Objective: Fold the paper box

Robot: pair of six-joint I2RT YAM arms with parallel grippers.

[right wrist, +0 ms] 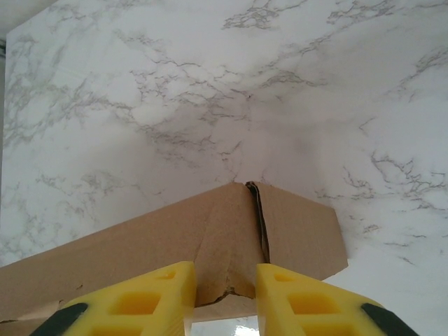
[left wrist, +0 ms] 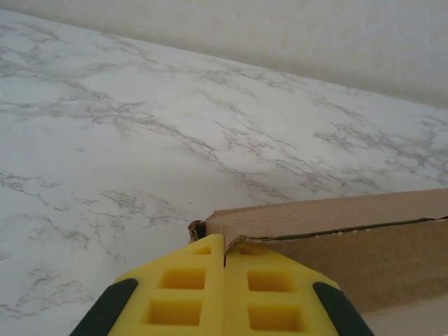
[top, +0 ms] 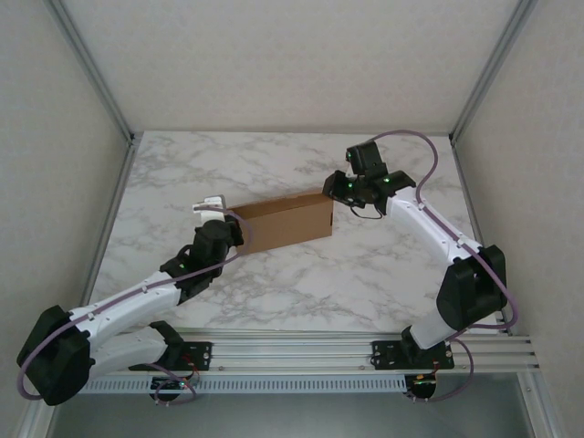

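While the paper box [top: 287, 222] stands open near the middle of the marble desk [top: 301, 287], its long axis running left to right, one claw meets each end. Left claw [top: 237, 230]: fingers pressed together, tips at the box's left corner, as the left wrist view confirms [left wrist: 225, 241]. Right claw [top: 334, 190]: fingers [right wrist: 157, 294] standing apart astride the far-right end fold of the box [right wrist: 140, 252]; whether they press the cardboard cannot be told.
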